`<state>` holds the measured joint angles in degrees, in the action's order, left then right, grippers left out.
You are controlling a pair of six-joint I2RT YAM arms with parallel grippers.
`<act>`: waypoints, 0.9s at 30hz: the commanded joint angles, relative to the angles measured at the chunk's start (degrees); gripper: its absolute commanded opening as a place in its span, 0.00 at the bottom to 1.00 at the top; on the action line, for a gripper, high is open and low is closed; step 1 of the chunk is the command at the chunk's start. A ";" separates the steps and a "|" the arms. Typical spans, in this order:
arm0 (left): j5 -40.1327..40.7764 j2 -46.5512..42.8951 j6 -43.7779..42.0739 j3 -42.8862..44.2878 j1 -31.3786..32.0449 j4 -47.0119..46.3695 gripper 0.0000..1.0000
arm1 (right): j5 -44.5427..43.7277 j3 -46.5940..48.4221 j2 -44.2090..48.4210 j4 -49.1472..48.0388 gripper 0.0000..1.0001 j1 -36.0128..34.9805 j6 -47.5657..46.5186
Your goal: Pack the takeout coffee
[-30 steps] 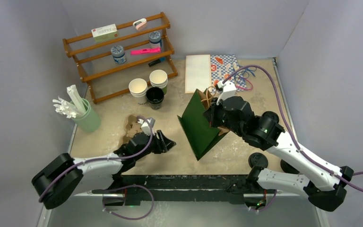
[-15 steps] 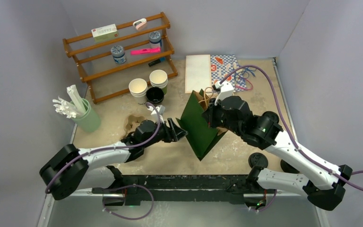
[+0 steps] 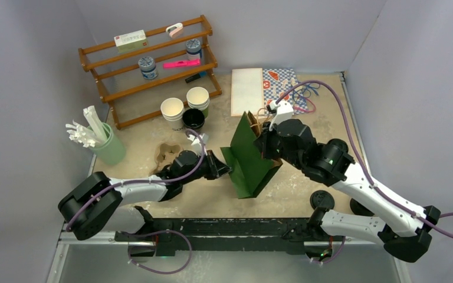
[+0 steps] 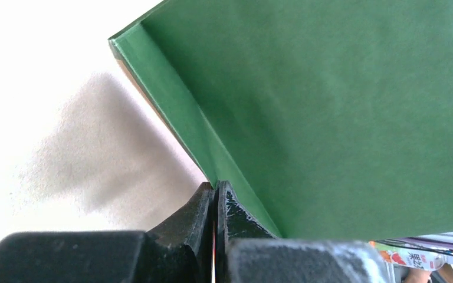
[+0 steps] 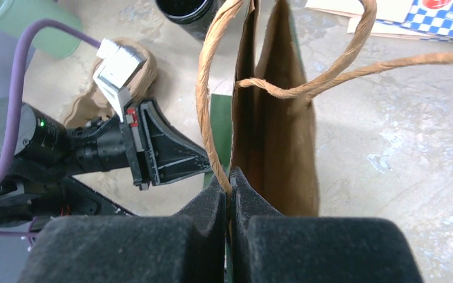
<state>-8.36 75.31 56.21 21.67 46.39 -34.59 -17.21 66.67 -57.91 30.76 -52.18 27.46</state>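
No lidded takeout coffee shows in any view. A dark green paper bag (image 3: 249, 162), brown inside (image 5: 277, 135), is held tilted over mid-table with its mouth barely parted. My right gripper (image 5: 229, 178) is shut on the bag's top rim together with one twine handle (image 5: 203, 88); from above it sits at the bag's top (image 3: 267, 137). My left gripper (image 4: 215, 190) is shut with its tips pinched on the bag's green bottom flap, low on the bag's left edge (image 3: 225, 167). The right wrist view shows it (image 5: 174, 154) reaching in from the left.
Behind the bag stand a white cup (image 3: 172, 109), a lidless green cup (image 3: 198, 97) and a black cup (image 3: 193, 119). A brown cardboard carrier (image 3: 165, 154) lies by my left arm. There is also a wooden rack (image 3: 153, 65), a mint utensil holder (image 3: 109, 148) and papers (image 3: 246, 91).
My left gripper has moved right from the cardboard carrier to the bag's left edge and shut on it. The bag now looks narrower. The right gripper kept its hold.
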 commanded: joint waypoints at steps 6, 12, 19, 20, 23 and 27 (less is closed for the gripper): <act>-1.07 3.77 2.87 -9.38 -2.88 -12.94 0.00 | -6.52 6.10 4.19 1.47 0.00 0.08 1.61; -6.55 12.12 4.44 -11.83 -3.48 -28.73 0.00 | -5.28 8.55 4.82 2.99 0.00 0.06 1.37; -13.99 26.31 9.28 -12.12 -3.99 -52.57 0.07 | 4.73 6.72 7.62 -2.23 0.00 0.06 -3.07; -14.82 28.81 10.91 -12.29 -4.39 -56.89 0.11 | 6.27 6.50 8.08 -2.75 0.00 0.02 -3.84; -16.72 36.20 14.68 -12.36 -5.77 -67.34 0.20 | 7.37 5.95 9.10 -2.71 0.00 0.06 -4.88; -17.97 37.53 13.54 -10.82 -5.83 -67.46 0.27 | 6.01 5.62 8.88 -0.92 0.00 0.11 -4.97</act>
<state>-23.62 112.81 68.62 10.74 40.99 -84.38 -11.88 71.13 -49.43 32.60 -52.21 24.32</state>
